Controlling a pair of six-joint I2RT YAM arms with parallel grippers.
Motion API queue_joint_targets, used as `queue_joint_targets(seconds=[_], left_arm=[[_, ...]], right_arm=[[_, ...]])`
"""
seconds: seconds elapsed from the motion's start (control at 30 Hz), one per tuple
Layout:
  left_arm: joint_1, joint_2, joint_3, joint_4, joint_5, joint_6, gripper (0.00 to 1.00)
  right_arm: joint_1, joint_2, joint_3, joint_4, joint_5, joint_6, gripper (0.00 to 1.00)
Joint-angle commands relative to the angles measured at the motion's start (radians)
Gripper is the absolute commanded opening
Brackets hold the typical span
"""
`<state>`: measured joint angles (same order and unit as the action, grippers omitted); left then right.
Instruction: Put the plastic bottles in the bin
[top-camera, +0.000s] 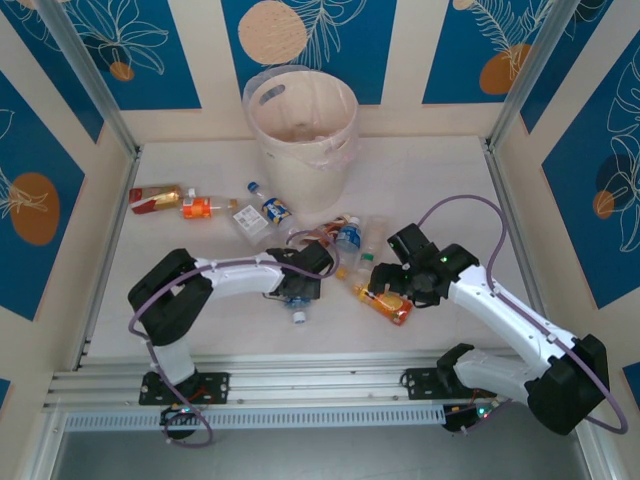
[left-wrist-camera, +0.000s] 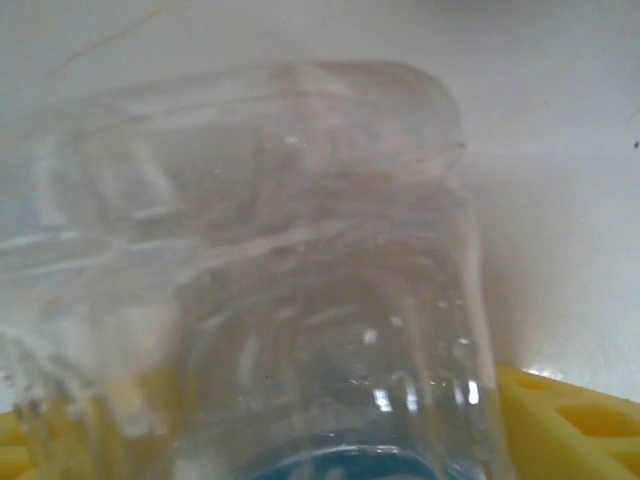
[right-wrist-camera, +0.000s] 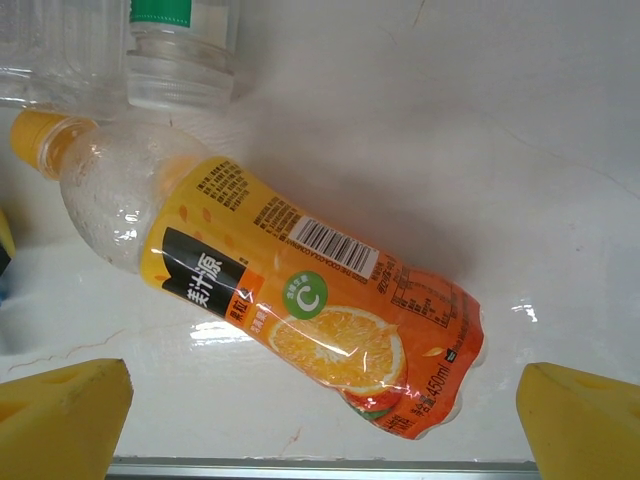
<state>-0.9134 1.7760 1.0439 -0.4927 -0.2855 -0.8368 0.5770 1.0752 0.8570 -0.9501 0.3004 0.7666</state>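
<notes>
Now, right pincer (right-wrist-camera: 320, 390): spread wide, poised over the orange juice bottle (right-wrist-camera: 300, 300), likely so as to straddle its body before closing.
Orange juice bottle: flat on the tabletop (top-camera: 440, 180), slanted, cap toward the left, base between the yellow pads (right-wrist-camera: 60, 410), touching neither.
Left pincer (top-camera: 297, 292): down on a clear bottle (left-wrist-camera: 300, 300), pressed close; clamped or merely cradling, cannot tell.
Bin (top-camera: 300, 150): upright at the far edge, well apart from both pincers, reachable only by lifting and carrying, presumably.
Other bottles (top-camera: 200, 207): strewn left of the middle.
</notes>
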Motion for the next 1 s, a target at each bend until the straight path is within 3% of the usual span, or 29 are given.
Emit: queue_joint_targets(seconds=[0.0, 0.6, 0.77, 0.97], left_arm=[[0.012, 0.0, -0.018, -0.01, -0.001, -0.011, 0.68], [0.012, -0.381, 0.064, -0.187, -0.16, 0.067, 0.61], [0.028, -0.446, 0.193, -0.224, -0.162, 0.164, 0.61], [0.086, -0.376, 0.474, -0.255, -0.144, 0.304, 0.61]], right_arm=[[0.009, -0.021, 0.029, -0.003, 0.022, 0.023, 0.99], [0.013, -0.073, 0.03, -0.004, 0.042, 0.038, 0.99], [0.016, -0.08, 0.031, 0.0, 0.045, 0.04, 0.99], [0.032, -0.084, 0.034, 0.001, 0.055, 0.05, 0.99]])
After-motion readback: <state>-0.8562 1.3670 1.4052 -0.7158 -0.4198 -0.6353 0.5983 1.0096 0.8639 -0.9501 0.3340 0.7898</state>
